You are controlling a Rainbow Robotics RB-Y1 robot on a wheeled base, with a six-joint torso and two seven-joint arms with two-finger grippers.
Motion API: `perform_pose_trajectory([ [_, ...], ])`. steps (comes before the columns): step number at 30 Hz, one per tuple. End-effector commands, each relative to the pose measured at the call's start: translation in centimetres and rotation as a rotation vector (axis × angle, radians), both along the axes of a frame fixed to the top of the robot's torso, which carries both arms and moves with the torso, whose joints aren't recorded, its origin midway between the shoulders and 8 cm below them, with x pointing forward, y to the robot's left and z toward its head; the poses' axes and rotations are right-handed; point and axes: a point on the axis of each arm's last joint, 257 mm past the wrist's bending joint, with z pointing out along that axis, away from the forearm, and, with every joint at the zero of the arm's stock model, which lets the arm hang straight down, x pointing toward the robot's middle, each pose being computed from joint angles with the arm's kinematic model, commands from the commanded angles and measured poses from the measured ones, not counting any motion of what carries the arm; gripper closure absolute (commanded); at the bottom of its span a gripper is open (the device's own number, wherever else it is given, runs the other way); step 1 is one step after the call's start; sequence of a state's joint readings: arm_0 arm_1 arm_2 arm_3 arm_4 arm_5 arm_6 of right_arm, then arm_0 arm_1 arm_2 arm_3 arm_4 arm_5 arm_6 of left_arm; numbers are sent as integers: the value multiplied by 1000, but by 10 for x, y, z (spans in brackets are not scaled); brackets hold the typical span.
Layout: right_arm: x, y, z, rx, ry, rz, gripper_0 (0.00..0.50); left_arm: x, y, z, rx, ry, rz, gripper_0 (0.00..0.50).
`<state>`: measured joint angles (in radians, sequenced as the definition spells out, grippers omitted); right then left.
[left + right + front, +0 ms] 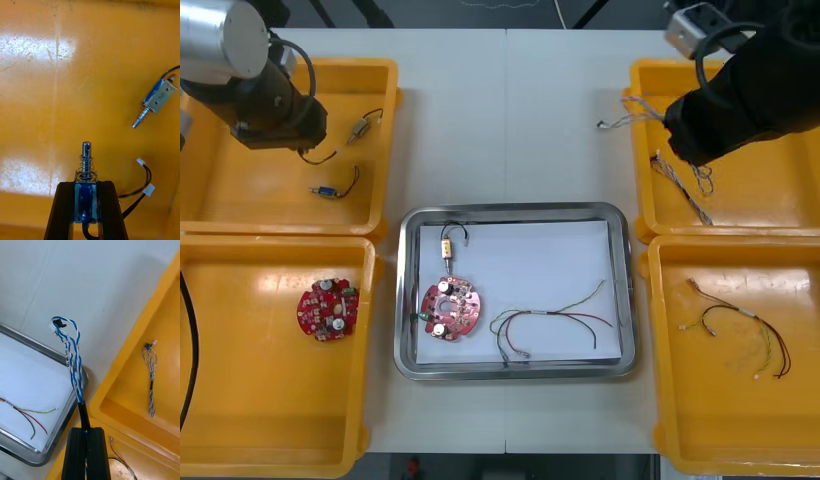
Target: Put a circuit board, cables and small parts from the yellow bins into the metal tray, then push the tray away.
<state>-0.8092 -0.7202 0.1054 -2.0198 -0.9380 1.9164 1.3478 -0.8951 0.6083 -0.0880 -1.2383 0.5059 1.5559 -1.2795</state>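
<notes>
twisted blue and white cable [71, 360], likely light and floppy, is pinched at its black sleeve in the right gripper [86, 432], 2 o'clock from the metal tray [515, 212]. left gripper [86, 185], at 10 o'clock, clamps a stiff, probably slick small metal part [86, 165] by its body.

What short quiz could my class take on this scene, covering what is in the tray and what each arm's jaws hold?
1. True or false: the metal tray already holds a circuit board.
2. The right jaws, by the far right yellow bin, are shut on: A) a red and yellow cable, B) a twisted blue and white cable, C) a circuit board.
3. In a few words: what do the left jaws grip over the far left yellow bin?
Key: 1 true; 2 B; 3 a small metal part.
</notes>
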Motion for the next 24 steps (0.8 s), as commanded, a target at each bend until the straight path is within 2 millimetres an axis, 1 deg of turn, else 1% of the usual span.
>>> perform_pose_trajectory([
  [1,-16,16,-15,-141,-5,199,500,-6,3,54,73,-46,-63,500],
  [6,-26,43,-39,-222,9,379,500,-29,-8,65,91,-37,-82,500],
  [8,-29,49,-47,-258,13,430,500,-35,-12,67,97,-38,-90,500],
  [10,-27,64,-56,-284,-12,490,500,-43,-17,68,101,-37,-96,500],
  [13,-26,78,-65,-317,-35,537,500,-50,-22,71,102,-43,-105,500],
  [15,-26,92,-75,-335,-54,566,500,-56,-27,71,91,-50,-95,500],
  [16,-27,96,-79,-337,-54,574,500,-57,-28,71,88,-53,-96,500],
  [18,-27,111,-89,-335,-58,594,500,-60,-30,70,88,-54,-100,500],
  [19,-27,114,-93,-331,-53,596,500,-61,-29,70,91,-52,-99,500],
  [21,-26,126,-105,-322,-45,615,500,-62,-30,69,92,-53,-100,500],
  [22,-27,129,-108,-321,-45,621,500,-62,-30,68,91,-53,-100,500],
  [24,-24,135,-122,-335,-42,636,500,-63,-30,69,90,-55,-99,500],
])
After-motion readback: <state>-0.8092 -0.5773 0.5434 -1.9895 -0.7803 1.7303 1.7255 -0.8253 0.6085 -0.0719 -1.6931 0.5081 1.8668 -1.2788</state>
